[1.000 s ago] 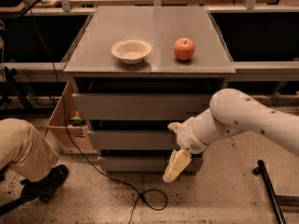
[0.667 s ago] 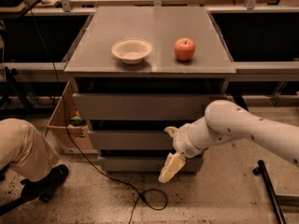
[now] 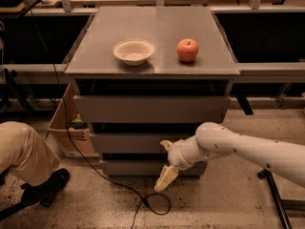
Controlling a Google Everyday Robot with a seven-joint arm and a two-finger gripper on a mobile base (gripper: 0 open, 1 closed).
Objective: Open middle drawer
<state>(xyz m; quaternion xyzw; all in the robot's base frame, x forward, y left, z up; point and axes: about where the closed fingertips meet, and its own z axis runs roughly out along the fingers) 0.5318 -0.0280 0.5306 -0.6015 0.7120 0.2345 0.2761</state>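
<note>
The grey cabinet [image 3: 152,32] has three handleless drawer fronts stacked one under another. The middle drawer [image 3: 126,143] is the front of in-between height, below the taller top drawer [image 3: 147,109] and above the narrow bottom drawer [image 3: 128,168]. All three fronts look pushed in, and no tray shows. My gripper [image 3: 166,168], pale yellow at the end of the white arm [image 3: 238,149], hangs in front of the right part of the middle and bottom drawer fronts. It points down towards the floor and holds nothing that I can see.
A white bowl [image 3: 134,51] and a red apple [image 3: 188,50] sit on the cabinet top. A black cable [image 3: 147,203] loops on the floor in front. A person's leg and shoe [image 3: 28,163] are at the left, beside a cardboard box [image 3: 66,123]. A black stand [image 3: 276,199] is at the right.
My arm and gripper have moved left along the front of the lower drawers. The drawers, bowl and apple have not moved.
</note>
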